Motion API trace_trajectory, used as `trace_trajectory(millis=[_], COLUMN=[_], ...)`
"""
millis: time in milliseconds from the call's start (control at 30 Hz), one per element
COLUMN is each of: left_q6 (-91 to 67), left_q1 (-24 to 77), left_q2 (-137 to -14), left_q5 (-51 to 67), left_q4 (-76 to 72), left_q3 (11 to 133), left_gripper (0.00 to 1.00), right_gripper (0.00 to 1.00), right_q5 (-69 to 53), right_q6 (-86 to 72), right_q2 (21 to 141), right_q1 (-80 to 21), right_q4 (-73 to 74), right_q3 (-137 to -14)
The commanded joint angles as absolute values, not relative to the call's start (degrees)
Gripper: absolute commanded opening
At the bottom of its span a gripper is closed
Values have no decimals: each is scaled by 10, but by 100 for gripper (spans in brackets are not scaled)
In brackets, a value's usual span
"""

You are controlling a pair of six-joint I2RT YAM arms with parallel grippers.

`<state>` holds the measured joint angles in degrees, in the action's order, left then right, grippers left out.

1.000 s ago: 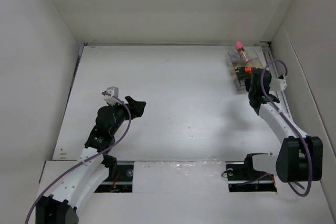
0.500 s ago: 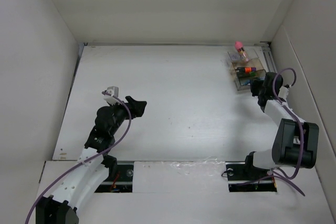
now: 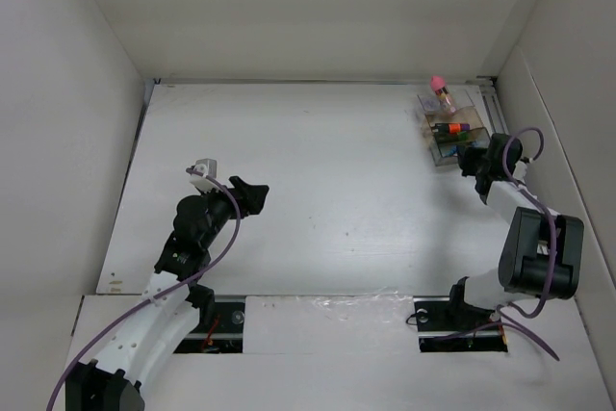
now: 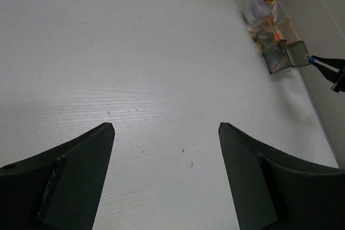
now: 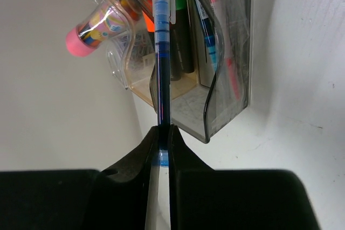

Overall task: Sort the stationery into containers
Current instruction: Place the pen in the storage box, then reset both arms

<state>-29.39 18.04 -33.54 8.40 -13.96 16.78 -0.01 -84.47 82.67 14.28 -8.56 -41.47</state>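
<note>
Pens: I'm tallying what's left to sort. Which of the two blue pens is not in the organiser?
The pen pinched in the right gripper; the other pen stands inside the organiser.

Clear smoky-grey plastic organiser (image 5: 237,36), glossy, w/ tan bottom, catches light along its wavy walls. Thin pen (image 5: 161,68): see-through plastic barrel over dark-blue core, smooth & shiny. Jar (image 5: 99,25): clear glossy body, printed label inside, matt pink top. Fingers of right gripper (image 5: 162,131) and left gripper (image 4: 165,127): matt black plastic, slightly dusty. Table (image 4: 135,52): white, matt, w/ fine wood-like grain & small dark specks. Cables (image 3: 237,220): purple, smooth sheath.
</note>
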Motion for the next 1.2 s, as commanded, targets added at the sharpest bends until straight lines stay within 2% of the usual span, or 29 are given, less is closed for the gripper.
trace_trajectory(millis=[0, 200, 367, 633, 667, 700, 867, 1167], left_q6=[-287, -287, -287, -287, -287, -287, -287, -287], left_q1=[183, 183, 183, 183, 183, 183, 183, 183], left_q2=[-330, -330, -330, -330, -330, -330, -310, -279], left_q5=[87, 87, 87, 92, 92, 92, 92, 80], left_q4=[-167, -167, -167, -172, -172, -172, -172, -149], left_q3=[185, 185, 185, 180, 180, 180, 180, 180], left_gripper=[76, 76, 77, 77, 83, 99, 100, 100], right_gripper=[11, 36, 61, 72, 73, 74, 77, 78], right_q5=[-4, -4, -17, -11, -11, -11, -4, -9], right_q6=[-855, -855, -850, -807, -800, -784, -713, -534], right_q2=[837, 843, 835, 738, 726, 701, 636, 611], right_q1=[147, 147, 147, 127, 121, 116, 54, -162], right_q4=[-125, -125, -130, -130, -130, -130, -118, -38], right_q3=[-435, -446, -452, -446, -446, -446, -446, -457])
